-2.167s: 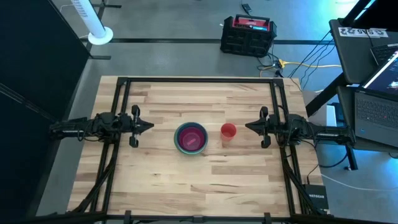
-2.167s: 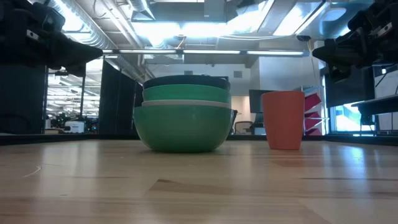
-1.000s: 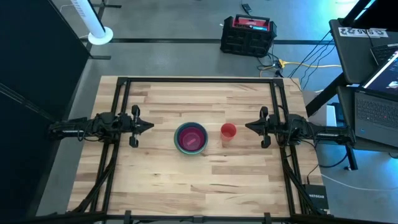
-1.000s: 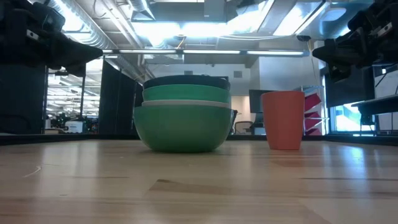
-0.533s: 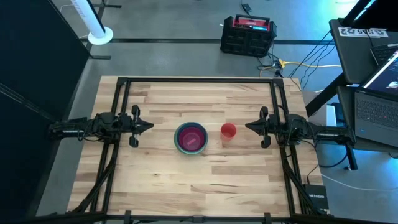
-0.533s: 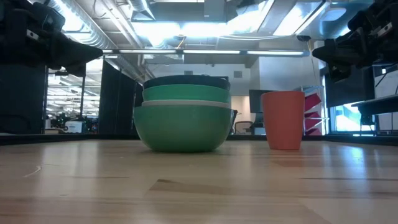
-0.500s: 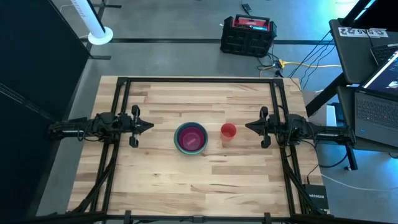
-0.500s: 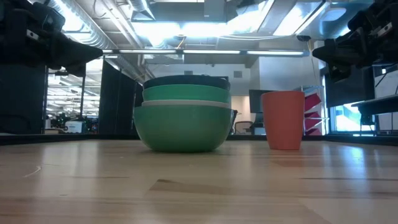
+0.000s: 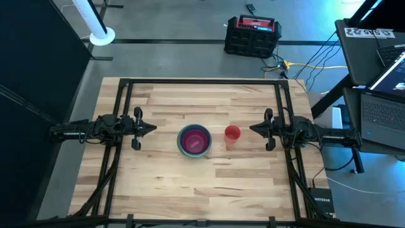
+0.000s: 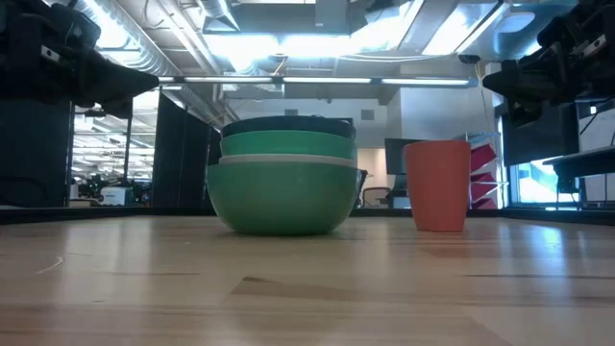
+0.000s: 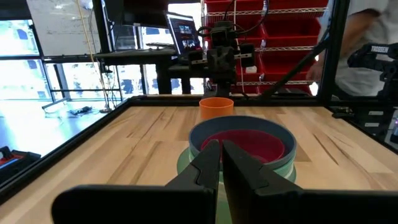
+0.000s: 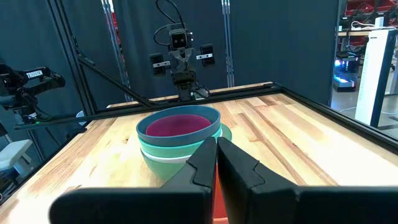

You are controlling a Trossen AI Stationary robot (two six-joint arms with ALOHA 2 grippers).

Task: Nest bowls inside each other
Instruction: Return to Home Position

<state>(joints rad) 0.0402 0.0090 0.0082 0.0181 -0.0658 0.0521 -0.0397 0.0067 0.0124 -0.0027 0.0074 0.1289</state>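
Observation:
The bowls (image 9: 193,140) sit nested in one stack at the table's middle, the bottom green bowl (image 10: 279,197) resting on the wood. The magenta bowl (image 12: 180,126) lies innermost, inside the dark blue one (image 11: 242,127). My left gripper (image 9: 154,128) is shut, raised at the table's left side, pointing level toward the stack. My right gripper (image 9: 251,128) is shut, raised at the table's right side, pointing level toward the orange-red cup (image 9: 232,133). Neither touches anything.
The small orange-red cup (image 10: 438,185) stands upright on the table just right of the stack. Black frame rails (image 9: 202,82) run along the table's far edge and both sides. A person (image 11: 367,43) stands beyond the table's right side.

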